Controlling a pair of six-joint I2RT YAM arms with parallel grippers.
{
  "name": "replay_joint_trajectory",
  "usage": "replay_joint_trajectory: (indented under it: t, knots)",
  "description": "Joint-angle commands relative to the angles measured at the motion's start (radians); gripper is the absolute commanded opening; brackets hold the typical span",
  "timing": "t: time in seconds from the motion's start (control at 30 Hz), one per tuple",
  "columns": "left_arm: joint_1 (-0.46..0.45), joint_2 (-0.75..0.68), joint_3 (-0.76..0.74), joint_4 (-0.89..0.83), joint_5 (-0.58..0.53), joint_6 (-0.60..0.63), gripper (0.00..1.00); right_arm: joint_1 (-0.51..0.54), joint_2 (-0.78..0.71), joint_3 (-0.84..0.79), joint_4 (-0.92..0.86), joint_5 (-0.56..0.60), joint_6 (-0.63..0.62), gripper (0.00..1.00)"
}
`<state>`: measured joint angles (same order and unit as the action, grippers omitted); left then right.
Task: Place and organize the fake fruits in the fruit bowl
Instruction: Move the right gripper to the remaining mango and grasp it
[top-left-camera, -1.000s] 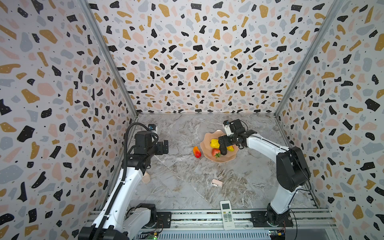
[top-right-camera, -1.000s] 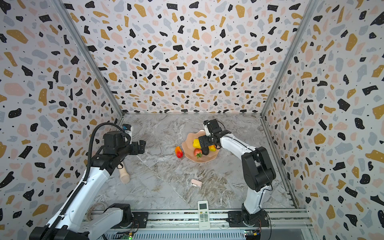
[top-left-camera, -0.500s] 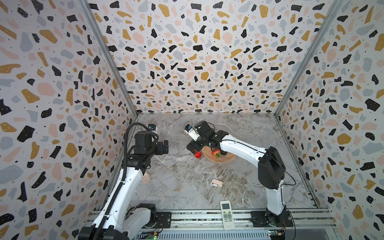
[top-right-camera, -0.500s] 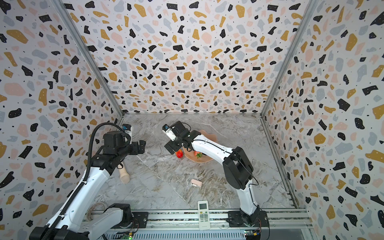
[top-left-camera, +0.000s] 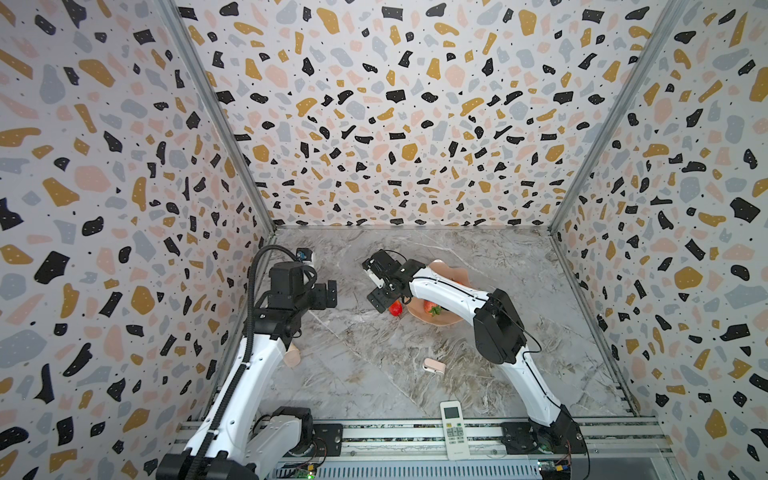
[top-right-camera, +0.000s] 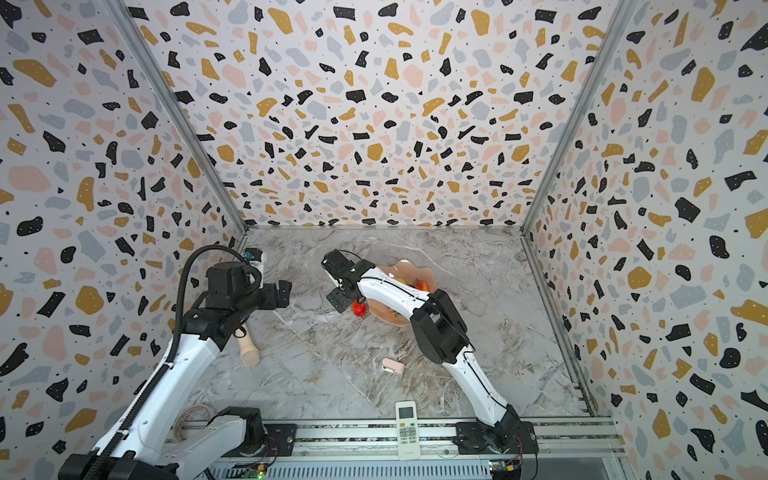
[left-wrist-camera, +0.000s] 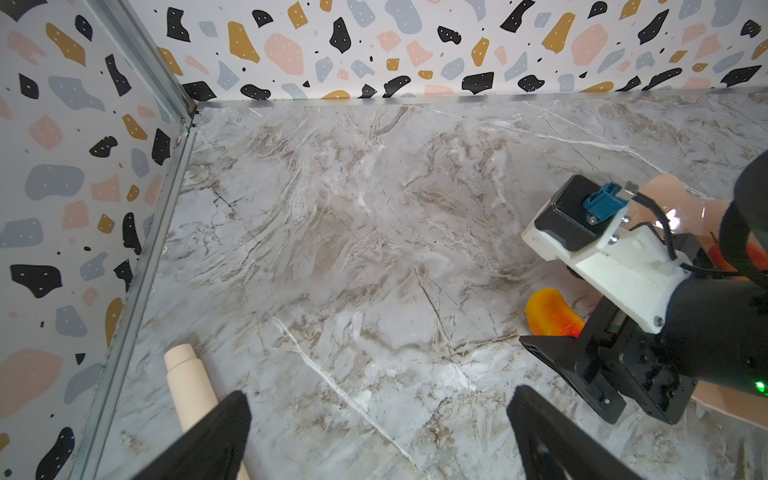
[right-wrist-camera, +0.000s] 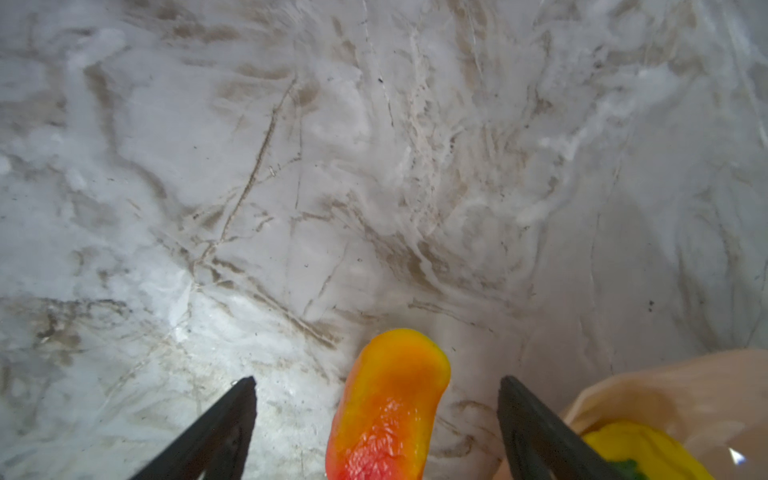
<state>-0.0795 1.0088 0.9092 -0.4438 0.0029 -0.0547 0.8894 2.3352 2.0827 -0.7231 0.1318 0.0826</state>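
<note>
A: Where does the loose mango (right-wrist-camera: 390, 407) lie?
B: On the marble tabletop (top-left-camera: 374, 374), just outside the fruit bowl (top-left-camera: 451, 319). In both top views it is at about 9 o'clock from the bowl's centre, taking 12 o'clock as the back wall. Whether it touches the rim I cannot tell.
A: And the right gripper (right-wrist-camera: 376, 380)?
B: It hangs over that mango, released. In the right wrist view its two black fingers (right-wrist-camera: 224, 424) stand wide, one on each side of the fruit, with bare marble showing in both gaps.
A: The left gripper (left-wrist-camera: 379, 395)?
B: Also spread, with nothing between the fingers. It sits at 9 o'clock from the bowl, well apart from it.
A: What is in the bowl?
B: A strawberry (top-left-camera: 432, 308) on the 6 o'clock side, a bumpy yellow fruit (right-wrist-camera: 648, 449) by the rim nearest the right gripper, and a second mango (top-right-camera: 423, 285) toward 3 o'clock. The right arm covers the rest.
A: Anything else?
B: A pink-white clip (top-left-camera: 433, 365) at 6 o'clock from the bowl, and a white remote (top-left-camera: 455, 428) farther along that line, at the front rail.
</note>
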Motion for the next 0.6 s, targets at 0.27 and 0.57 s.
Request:
replay_joint_trajectory:
  t: [0.27,0.57]
  knots:
    - [0.004,-0.019,-0.009,0.030,0.011,0.012,1.00,0.006,-0.024,-0.024,-0.037,-0.035,0.029,0.79]
    - [0.003,-0.021,-0.009,0.031,0.012,0.012,1.00,0.004,-0.002,-0.025,-0.043,-0.040,0.027,0.74]
